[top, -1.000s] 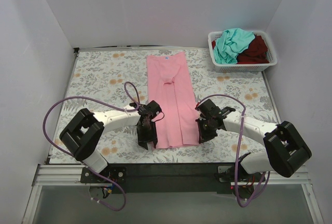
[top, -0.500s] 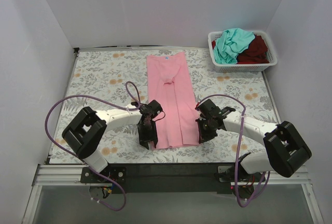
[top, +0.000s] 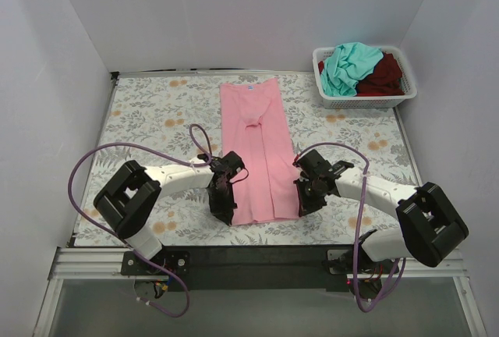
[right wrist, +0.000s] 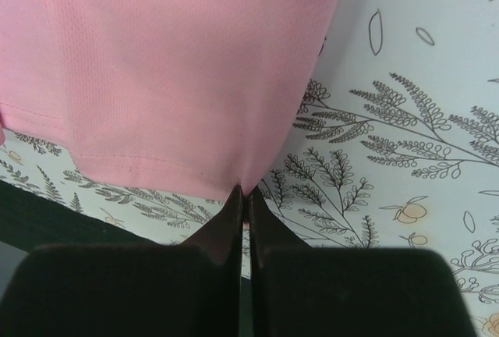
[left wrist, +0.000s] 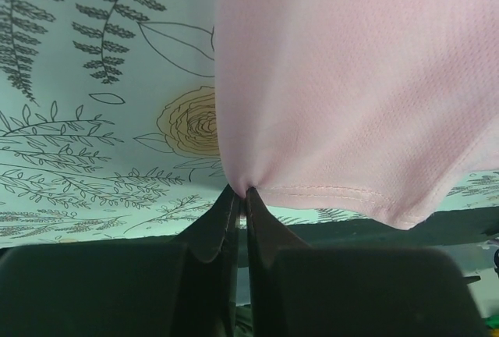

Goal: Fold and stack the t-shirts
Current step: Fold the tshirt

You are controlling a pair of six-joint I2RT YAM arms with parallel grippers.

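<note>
The light pink t-shirt lies as a long narrow strip down the middle of the floral table, sleeves folded in, neck label at the far end. My left gripper is shut on its near left hem corner. My right gripper is shut on its near right hem corner. Both corners are pinched into small peaks at the fingertips. The teal t-shirt and the dark red t-shirt lie crumpled in the basket at the far right.
The white slatted basket stands at the far right corner of the table. White walls close in the left, back and right. The black rail with the arm bases runs along the near edge, just below the shirt's hem.
The left gripper has closed on the hem corner. The right gripper and the shirt look unchanged.
</note>
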